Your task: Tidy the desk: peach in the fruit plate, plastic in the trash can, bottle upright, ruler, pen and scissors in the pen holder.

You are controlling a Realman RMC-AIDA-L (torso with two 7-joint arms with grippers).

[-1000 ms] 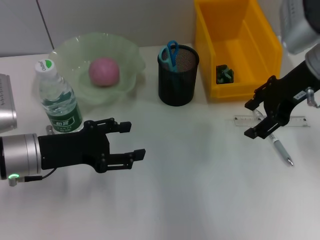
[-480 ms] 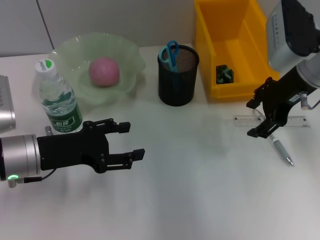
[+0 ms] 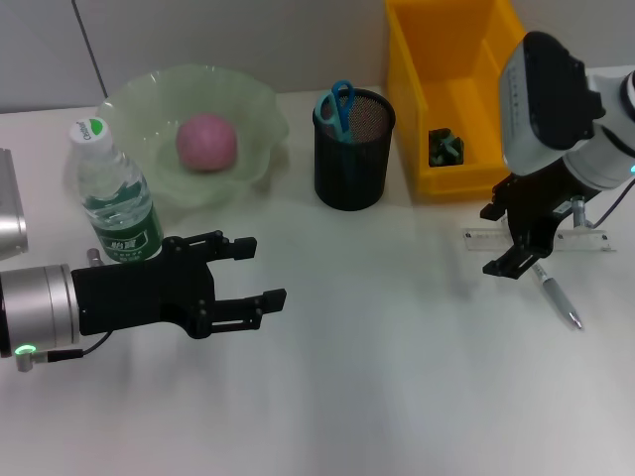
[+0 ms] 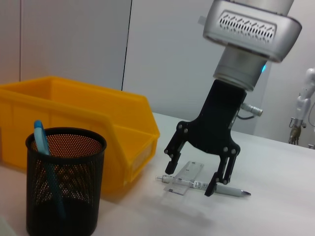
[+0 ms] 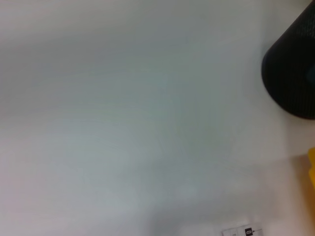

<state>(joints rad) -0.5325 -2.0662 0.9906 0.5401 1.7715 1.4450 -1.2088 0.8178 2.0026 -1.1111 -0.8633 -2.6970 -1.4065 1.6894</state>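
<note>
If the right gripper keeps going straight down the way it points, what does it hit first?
Most likely the ruler: the open right gripper hangs fingers-down straddling it, with the pen lying across it. Depth is uncertain.

Yellow bin (image 3: 516, 89) cropped at top, ruler (image 3: 486, 236) partly hidden — gripper-covered

The head camera looked down from high up at the whole worktop (image 3: 397, 377), with the black pen holder (image 3: 353, 149) near the middle back. The left wrist camera sat low, close to the pen holder (image 4: 64, 187), and faced sideways past it. The right wrist camera looked down from close by and caught only the pen holder's edge (image 5: 293, 78). All three views shared it.
</note>
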